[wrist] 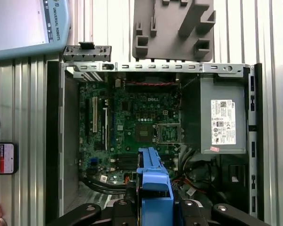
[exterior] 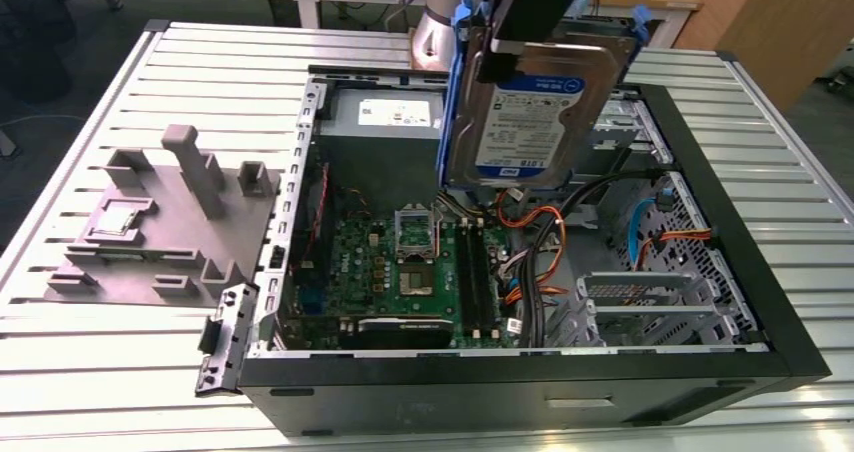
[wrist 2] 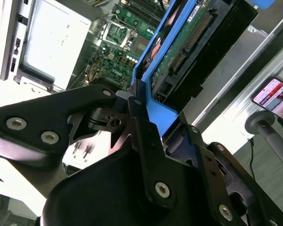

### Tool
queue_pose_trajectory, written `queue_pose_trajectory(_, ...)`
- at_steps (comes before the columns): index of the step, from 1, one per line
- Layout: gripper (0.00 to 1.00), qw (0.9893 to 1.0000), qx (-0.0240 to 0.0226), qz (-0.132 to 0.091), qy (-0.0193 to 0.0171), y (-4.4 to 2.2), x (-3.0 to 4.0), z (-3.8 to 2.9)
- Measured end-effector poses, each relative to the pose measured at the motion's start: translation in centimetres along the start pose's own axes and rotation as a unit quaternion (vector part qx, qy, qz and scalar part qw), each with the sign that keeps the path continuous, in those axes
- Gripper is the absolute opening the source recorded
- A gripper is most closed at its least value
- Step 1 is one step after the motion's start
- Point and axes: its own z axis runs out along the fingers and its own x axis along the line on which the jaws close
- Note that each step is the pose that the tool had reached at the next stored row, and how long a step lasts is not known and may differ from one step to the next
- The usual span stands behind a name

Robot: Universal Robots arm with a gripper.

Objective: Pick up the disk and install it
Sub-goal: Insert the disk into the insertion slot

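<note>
The disk [exterior: 531,112] is a silver hard drive with a white-and-blue label in a blue carrier frame. It hangs on edge above the open computer case [exterior: 747,272], label towards the exterior camera, over the motherboard [exterior: 400,272]. My gripper [exterior: 541,27] is shut on its upper end. In the second wrist view the black fingers [wrist 2: 137,117] clamp the disk's blue frame [wrist 2: 162,120], and the drive's circuit board side [wrist 2: 184,42] shows. The first wrist view looks down past the disk's blue frame [wrist: 153,186] into the case.
A grey power-supply box [exterior: 380,117] with a white sticker fills the case's far corner. An empty metal drive cage [exterior: 654,307] and orange cables [exterior: 541,232] lie on the exterior view's right. A grey fixture [exterior: 167,217] stands beside the case. A phone [wrist: 2,157] lies on the slatted table [exterior: 134,372].
</note>
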Motion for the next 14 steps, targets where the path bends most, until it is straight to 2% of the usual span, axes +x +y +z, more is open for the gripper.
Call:
queue_pose_trajectory(9, 0.36, 1.0, 0.0, 0.0, 0.0009, -0.33, 2.52, 0.01)
queue_pose_trajectory(14, 0.36, 1.0, 0.0, 0.0, 0.0009, -1.15, 3.65, 0.09)
